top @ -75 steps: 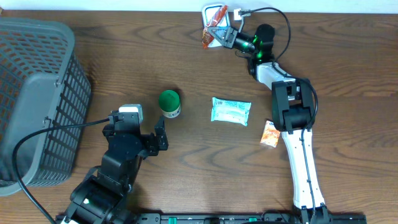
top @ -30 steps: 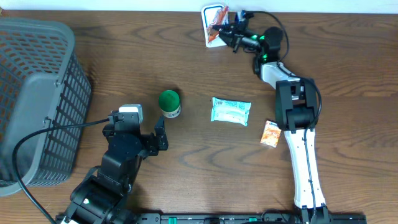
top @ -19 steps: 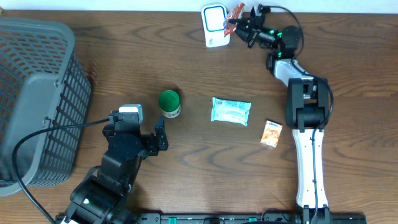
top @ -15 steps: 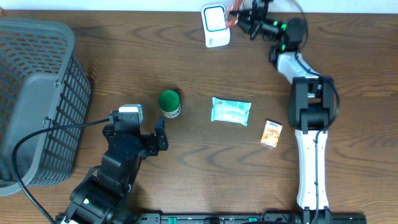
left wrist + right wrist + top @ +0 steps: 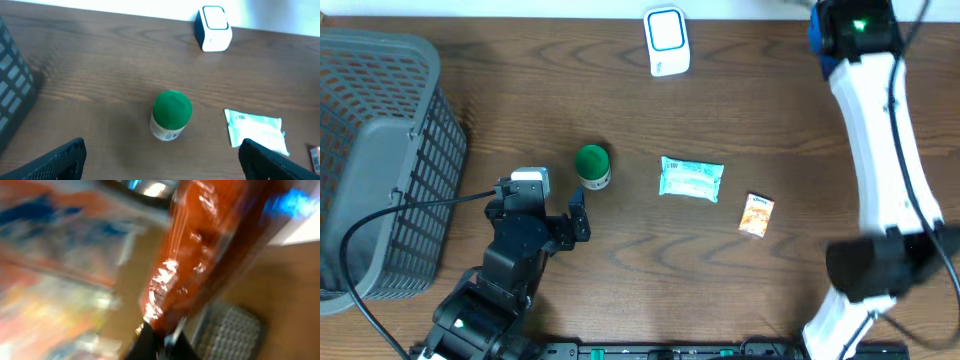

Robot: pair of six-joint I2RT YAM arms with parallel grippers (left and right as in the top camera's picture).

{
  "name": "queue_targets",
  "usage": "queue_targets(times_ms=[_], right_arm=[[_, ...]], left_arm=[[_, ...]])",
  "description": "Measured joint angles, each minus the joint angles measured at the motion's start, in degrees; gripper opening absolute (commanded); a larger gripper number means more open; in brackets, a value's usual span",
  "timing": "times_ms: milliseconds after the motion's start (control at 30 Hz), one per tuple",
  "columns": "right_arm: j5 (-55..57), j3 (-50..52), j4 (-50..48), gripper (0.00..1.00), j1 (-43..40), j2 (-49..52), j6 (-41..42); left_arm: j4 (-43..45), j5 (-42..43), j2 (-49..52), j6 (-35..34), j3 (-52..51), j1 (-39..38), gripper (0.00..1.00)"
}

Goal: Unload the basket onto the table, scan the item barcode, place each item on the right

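R gripper point(image 5: 154, 341) is clamped tight on a shiny red-orange snack pkt point(image 5: 200, 255), the task's item. In the R wrist view the pkt fills most of the frame but is badly blurred, so I can't tell which side carries the barcode. Overhead shows neither pkt nor R fingers. The R arm point(image 5: 880, 130) stretches from approx 5 o'clock to the frame edge at 1 o'clock, so the pkt is probably up in the air out there. That would put it well apart from the scanner point(image 5: 666, 40), which stands at 12 o'clock by the table's far edge w/ its pale window showing from above.

L gripper point(image 5: 160, 152) sits at 7 o'clock, fingers spread wide w/ nothing between them. Green-lidded jar point(image 5: 171, 116) stands just ahead of it, wipes pack point(image 5: 255, 132) near centre, small orange box point(image 5: 756, 214) at 4 o'clock, basket point(image 5: 380, 160) at 9.

Step in hand, my read: carry pkt away from scanner to the right & release it. To do it well:
- Keep fingers shut on pkt till it's time to let go.
- Mind the scanner: a knock could shove it off the edge.
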State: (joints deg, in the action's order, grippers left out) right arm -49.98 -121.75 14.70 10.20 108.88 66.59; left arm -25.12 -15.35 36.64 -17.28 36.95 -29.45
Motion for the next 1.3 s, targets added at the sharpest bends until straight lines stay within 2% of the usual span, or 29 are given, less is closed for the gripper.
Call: queue_targets(times_ms=[67, 133, 233, 400, 533, 700, 900, 1033, 1067, 1167, 1267, 1300], right_arm=[[15.63, 0.07, 15.96, 0.01, 3.41, -3.34, -12.46], [32.06, 0.2, 28.41, 0.01, 6.82, -5.33, -21.14], [52.94, 0.57, 43.23, 0.01, 8.98, -6.21, -27.76], [79.62, 1.53, 66.1, 0.01, 5.44, -6.1, -27.02], [92.8, 3.43, 75.3, 0.01, -1.73, -6.01, -21.11], [99.71, 12.44, 71.67, 0.01, -12.48, -5.86, -16.41], [101.66, 29.68, 53.16, 0.01, -24.61, -4.98, -16.59], [100.48, 40.54, 37.7, 0.01, -30.8, -4.5, -22.38], [99.58, 44.96, 31.39, 0.01, -33.4, -4.26, -26.32], [97.39, 50.12, 24.35, 0.01, -37.0, -4.24, -31.8], [95.19, 52.17, 21.51, 0.02, -39.91, -4.24, -35.08], [94.64, 52.33, 21.11, 0.05, -40.54, -4.24, -35.71]], left_arm=[[0.04, -0.02, 0.0, 0.0, 0.02, 0.0, 0.98], [-0.02, -0.02, 0.0, 0.0, 0.0, 0.02, 0.98], [0.02, -0.04, 0.0, 0.0, 0.0, 0.02, 0.98], [0.0, -0.04, 0.0, 0.0, 0.0, 0.02, 0.98], [0.02, -0.04, 0.0, 0.0, 0.0, 0.02, 0.98], [0.04, -0.02, 0.0, 0.0, 0.0, 0.02, 0.98], [0.02, -0.04, 0.0, 0.0, 0.0, 0.02, 0.98], [0.02, -0.04, 0.0, 0.0, 0.0, 0.02, 0.98], [0.02, -0.04, 0.0, 0.0, 0.0, 0.02, 0.98], [0.02, -0.04, 0.0, 0.0, 0.0, 0.02, 0.98], [0.02, -0.02, 0.0, 0.0, 0.0, 0.02, 0.98], [0.04, -0.02, 0.0, 0.0, 0.0, 0.0, 0.98]])
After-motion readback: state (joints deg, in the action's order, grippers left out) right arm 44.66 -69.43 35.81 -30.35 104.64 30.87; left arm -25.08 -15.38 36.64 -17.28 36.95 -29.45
